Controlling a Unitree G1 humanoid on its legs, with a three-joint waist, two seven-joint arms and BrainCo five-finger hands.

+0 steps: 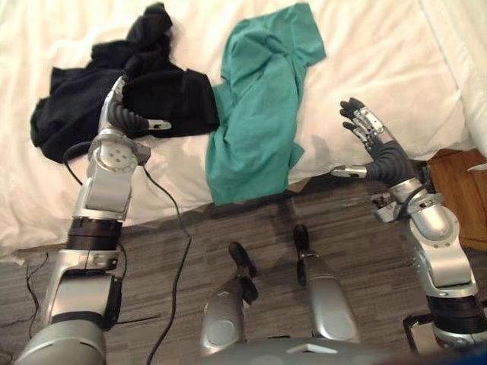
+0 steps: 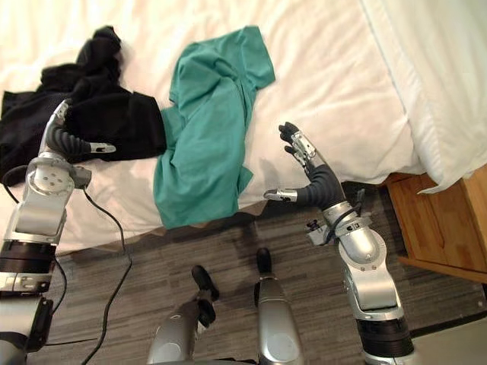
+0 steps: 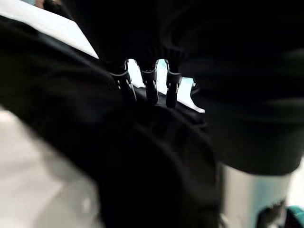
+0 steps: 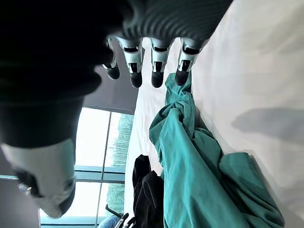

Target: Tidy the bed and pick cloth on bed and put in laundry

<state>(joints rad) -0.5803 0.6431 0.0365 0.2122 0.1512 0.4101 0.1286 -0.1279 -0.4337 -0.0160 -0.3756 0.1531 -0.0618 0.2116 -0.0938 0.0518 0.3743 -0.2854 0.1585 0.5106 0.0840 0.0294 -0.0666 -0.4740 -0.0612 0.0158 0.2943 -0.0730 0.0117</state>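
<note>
A black garment (image 1: 76, 106) lies crumpled at the left of the white bed (image 1: 380, 68). A teal shirt (image 1: 259, 114) lies beside it in the middle, its lower end hanging over the bed's front edge. My left hand (image 1: 122, 110) rests on the black garment with its thumb stretched out sideways. In the left wrist view its fingers (image 3: 151, 85) lie straight against the dark cloth. My right hand (image 2: 308, 163) hovers open above the bed's front edge, a short way right of the teal shirt (image 4: 199, 171), holding nothing.
A white duvet (image 2: 434, 76) is bunched along the bed's right side. A wooden nightstand (image 2: 441, 228) stands at the right, beyond the bed's corner. Grey wood-plank flooring runs in front of the bed. A window (image 4: 102, 142) lies beyond the bed's far side.
</note>
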